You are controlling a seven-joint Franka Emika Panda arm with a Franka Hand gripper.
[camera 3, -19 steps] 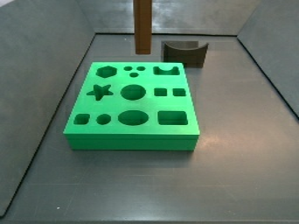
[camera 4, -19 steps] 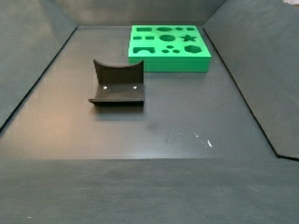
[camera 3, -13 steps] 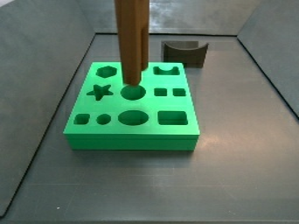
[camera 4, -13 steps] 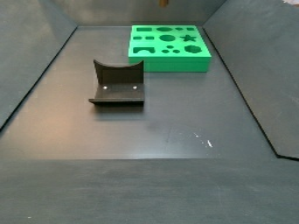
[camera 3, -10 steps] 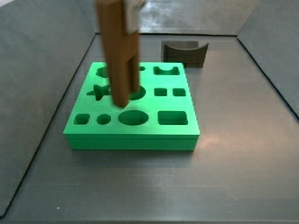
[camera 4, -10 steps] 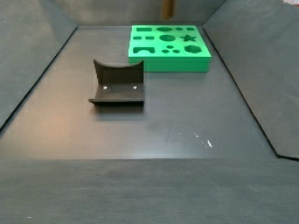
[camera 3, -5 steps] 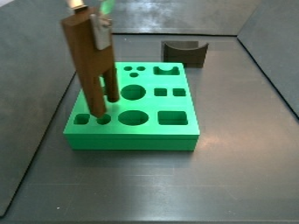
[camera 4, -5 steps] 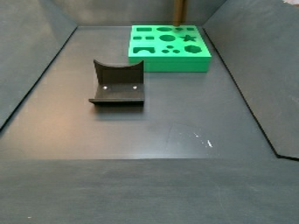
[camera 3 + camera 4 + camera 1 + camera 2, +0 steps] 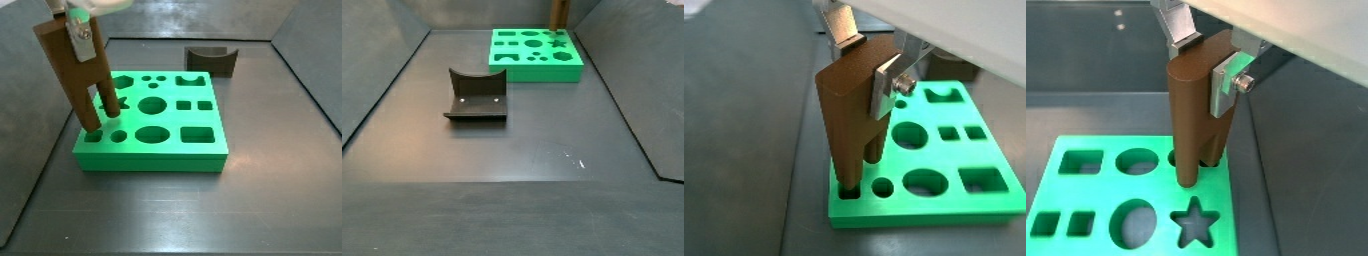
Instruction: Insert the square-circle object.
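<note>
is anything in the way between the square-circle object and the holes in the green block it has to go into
Nothing visible. The gripper holds the square-circle object upright at the green block, its legs already at the small holes in the corner. The dark fixture stands apart behind the block.

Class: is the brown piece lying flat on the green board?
No. The gripper holds the brown piece upright over the green board.

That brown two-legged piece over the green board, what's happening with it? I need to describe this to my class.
The robot arm's gripper holds the brown wooden piece by its top, upright over the green shape board. Its two legs reach down at the board's corner with the small square and round holes. In a wrist view the leg tips look to be at or just inside a hole, but whether the piece is seated is unclear. The dark fixture stands apart on the floor.
</note>
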